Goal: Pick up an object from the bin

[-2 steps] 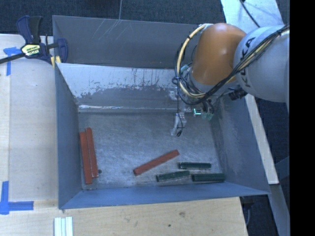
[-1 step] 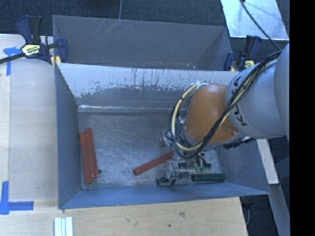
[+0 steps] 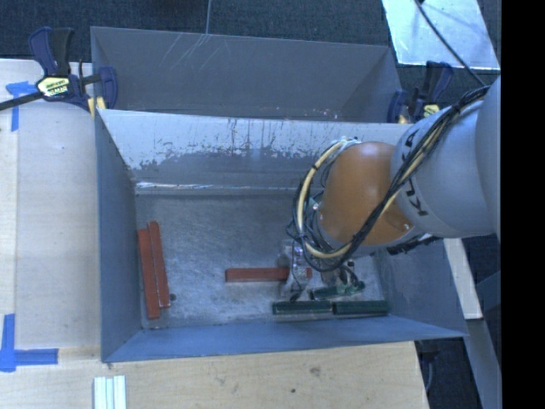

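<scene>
Camera view has the jaws down at the right end of a thin red-brown strip [image 3: 254,274] on the bin [image 3: 255,147] floor, seemingly placed to grip it, though whether they stand apart or together cannot be told.

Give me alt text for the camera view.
The gripper sits low in the grey bin, at the right end of a small reddish-brown bar. A dark green strip lies along the near wall; a longer reddish-brown block lies at the left.

Short red-brown bar [image 3: 254,274], flat, ctr of bin floor [image 3: 213,228]
</scene>
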You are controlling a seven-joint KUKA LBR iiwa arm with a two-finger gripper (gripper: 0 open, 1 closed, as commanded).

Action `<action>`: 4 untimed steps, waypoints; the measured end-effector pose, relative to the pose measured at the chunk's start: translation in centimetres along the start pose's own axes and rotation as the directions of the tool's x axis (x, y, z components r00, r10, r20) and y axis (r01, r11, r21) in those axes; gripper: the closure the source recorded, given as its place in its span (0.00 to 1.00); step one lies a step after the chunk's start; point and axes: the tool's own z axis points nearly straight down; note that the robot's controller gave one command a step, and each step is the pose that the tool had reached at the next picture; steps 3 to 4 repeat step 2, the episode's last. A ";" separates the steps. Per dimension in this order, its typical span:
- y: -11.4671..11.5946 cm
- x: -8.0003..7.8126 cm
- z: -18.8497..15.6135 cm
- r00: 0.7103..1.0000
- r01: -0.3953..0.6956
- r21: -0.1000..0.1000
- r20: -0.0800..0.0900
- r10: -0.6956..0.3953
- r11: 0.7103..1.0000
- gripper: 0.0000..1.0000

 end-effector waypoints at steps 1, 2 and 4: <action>-0.7 -3.2 -12.7 0.998 -0.064 0.000 0.008 0.064 0.998 1.00; -0.1 -2.8 -17.2 0.959 0.282 0.001 0.004 -0.282 0.959 1.00; -0.1 -2.8 -17.2 0.959 0.282 0.001 0.004 -0.282 0.959 1.00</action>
